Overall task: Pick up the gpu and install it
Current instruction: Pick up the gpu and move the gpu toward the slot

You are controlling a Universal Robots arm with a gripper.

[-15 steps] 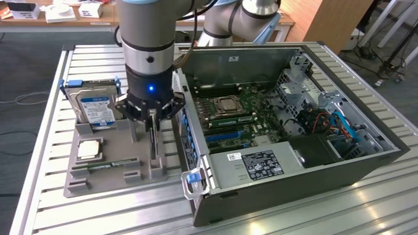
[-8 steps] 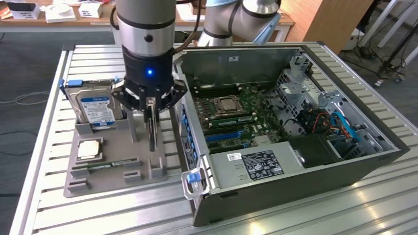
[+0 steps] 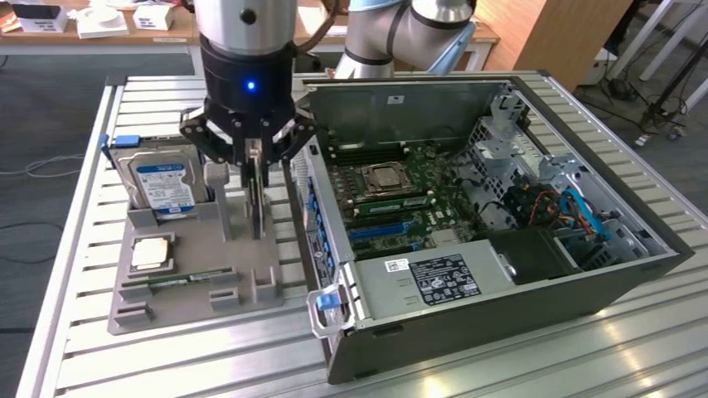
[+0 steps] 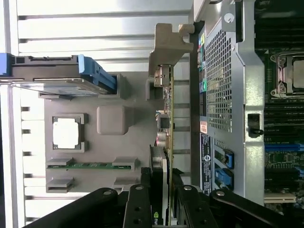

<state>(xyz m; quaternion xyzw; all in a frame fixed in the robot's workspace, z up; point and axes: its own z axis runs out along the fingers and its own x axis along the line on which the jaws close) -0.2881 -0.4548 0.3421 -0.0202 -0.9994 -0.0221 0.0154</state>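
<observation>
Claw nearest my wrist camera; I read it as clamped on both faces of the gpu, which stands on edge in the grey holder, just beside the open computer case.

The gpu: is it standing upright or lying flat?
Upright: the gpu stands on its edge in a slot of the gray holder, with the gripper at its top.
</observation>
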